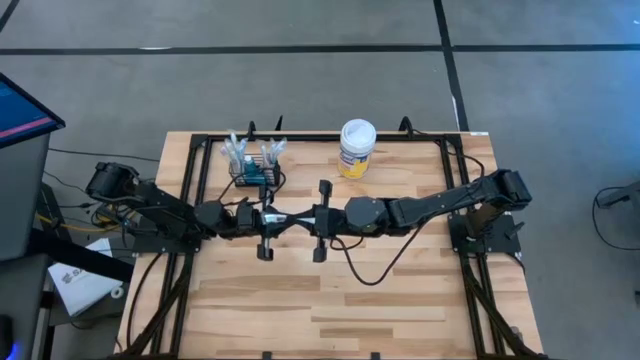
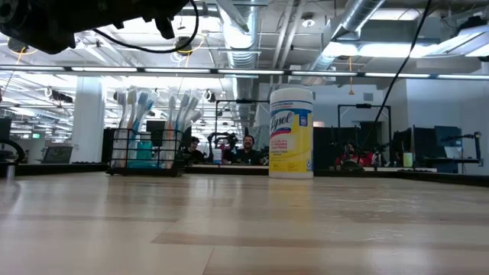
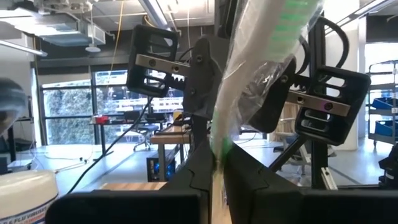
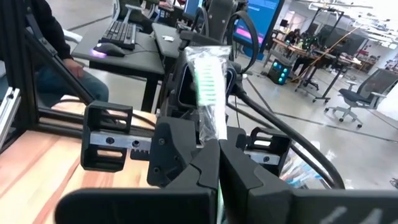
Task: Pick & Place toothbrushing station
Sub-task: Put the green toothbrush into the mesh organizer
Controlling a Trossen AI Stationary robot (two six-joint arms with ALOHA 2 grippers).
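The low view shows one readable brand: "Lysol" in blue script on the yellow label of the white-lidded wipes tub point(image 2: 291, 133). Smaller print beneath it is too fine to read. No other legible text appears.

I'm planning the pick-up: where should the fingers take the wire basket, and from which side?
Probably take the basket by the top bar of an end wall, coming down from above, clear of the toothbrushes standing upright in it; the low thin-barred walls suit a pinch. The left gripper and right gripper are both shut on a wrapped toothbrush, so one must release first.
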